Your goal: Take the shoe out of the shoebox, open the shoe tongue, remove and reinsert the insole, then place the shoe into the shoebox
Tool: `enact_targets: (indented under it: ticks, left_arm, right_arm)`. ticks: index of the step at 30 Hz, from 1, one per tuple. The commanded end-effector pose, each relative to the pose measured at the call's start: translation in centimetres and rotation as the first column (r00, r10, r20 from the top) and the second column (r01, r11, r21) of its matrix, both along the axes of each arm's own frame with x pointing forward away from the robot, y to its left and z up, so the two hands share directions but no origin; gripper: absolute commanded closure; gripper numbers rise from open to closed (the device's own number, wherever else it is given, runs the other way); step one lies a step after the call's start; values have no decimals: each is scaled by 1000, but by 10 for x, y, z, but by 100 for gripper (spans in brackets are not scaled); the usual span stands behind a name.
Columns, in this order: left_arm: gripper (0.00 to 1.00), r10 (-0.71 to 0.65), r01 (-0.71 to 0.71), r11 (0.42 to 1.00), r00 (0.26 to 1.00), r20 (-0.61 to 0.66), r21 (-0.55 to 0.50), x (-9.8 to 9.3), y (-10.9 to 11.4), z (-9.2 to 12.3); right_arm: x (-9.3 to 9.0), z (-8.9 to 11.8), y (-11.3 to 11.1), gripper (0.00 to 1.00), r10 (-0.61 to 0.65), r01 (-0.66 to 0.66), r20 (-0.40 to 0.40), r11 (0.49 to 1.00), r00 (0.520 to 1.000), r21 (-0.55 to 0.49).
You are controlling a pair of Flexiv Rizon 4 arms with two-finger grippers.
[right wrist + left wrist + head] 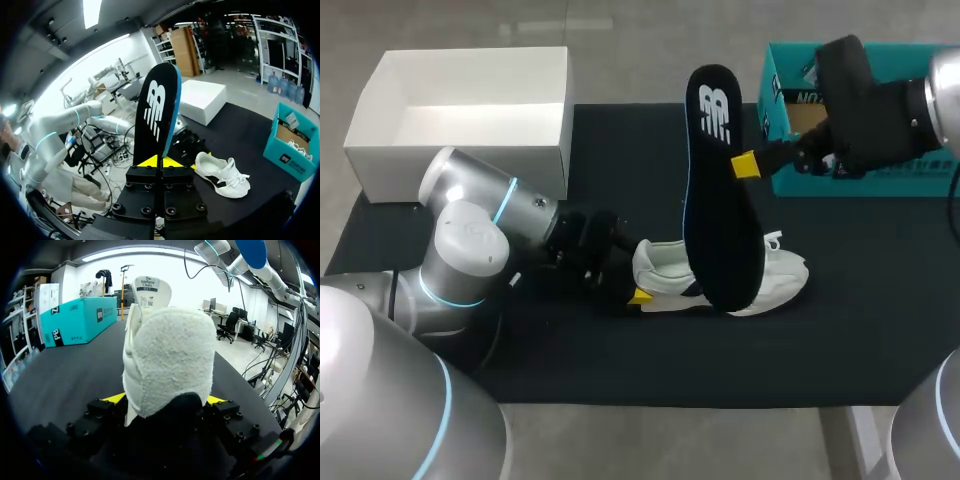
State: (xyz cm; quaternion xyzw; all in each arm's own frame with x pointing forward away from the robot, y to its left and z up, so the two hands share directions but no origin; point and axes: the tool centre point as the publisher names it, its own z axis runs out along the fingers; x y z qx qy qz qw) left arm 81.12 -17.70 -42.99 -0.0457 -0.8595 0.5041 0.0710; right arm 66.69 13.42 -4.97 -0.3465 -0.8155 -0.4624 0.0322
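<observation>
A white shoe stands on its sole on the black mat, toe to the right. My left gripper is at its heel. In the left wrist view the padded heel fills the gap between the two yellow tips, and the left gripper is shut on it. My right gripper holds the black insole by its edge in the air above the shoe. In the right wrist view the insole stands upright out of the shut right gripper, with the shoe on the mat below.
The teal shoebox stands at the back right, behind my right arm, with paper inside. A white open box sits at the back left, at the mat's edge. Bare mat stretches in front of the shoe.
</observation>
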Motion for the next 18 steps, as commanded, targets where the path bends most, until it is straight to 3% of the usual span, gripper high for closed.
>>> enact_targets:
  ticks: [1,18]
  left_arm:
    - [100,-1,1,1000,1000,0,1,0,-1,-1]
    - [100,-1,1,1000,1000,0,1,0,-1,-1]
  right_arm:
    - [-14,-11,-5,100,-17,17,-9,1000,1000,12]
    - [-39,-19,-5,100,-61,62,-78,998,995,6]
